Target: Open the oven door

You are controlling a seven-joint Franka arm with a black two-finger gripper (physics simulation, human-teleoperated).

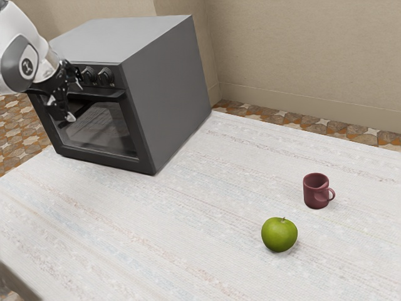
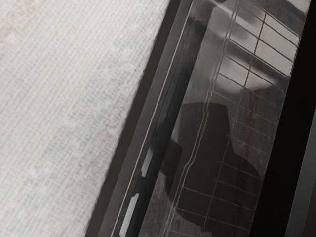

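The grey oven (image 1: 166, 94) stands at the back left of the table in the exterior view, its dark glass door (image 1: 100, 128) closed. Along the door's top edge runs a black handle (image 1: 106, 96). My gripper (image 1: 74, 101) is open at the door's front near the handle's left part, one fingertip higher and the other lower in front of the glass. Whether either touches the handle, I cannot tell. In the wrist view the door's glass (image 2: 232, 143) lies close under my hand, with rack wires behind it and a dark reflection on it.
A green apple (image 1: 279, 234) and a dark red mug (image 1: 316, 190) stand on the cloth-covered table (image 1: 156, 238), toward the exterior view's right, well apart from the oven. Control knobs (image 1: 97, 76) sit above the handle.
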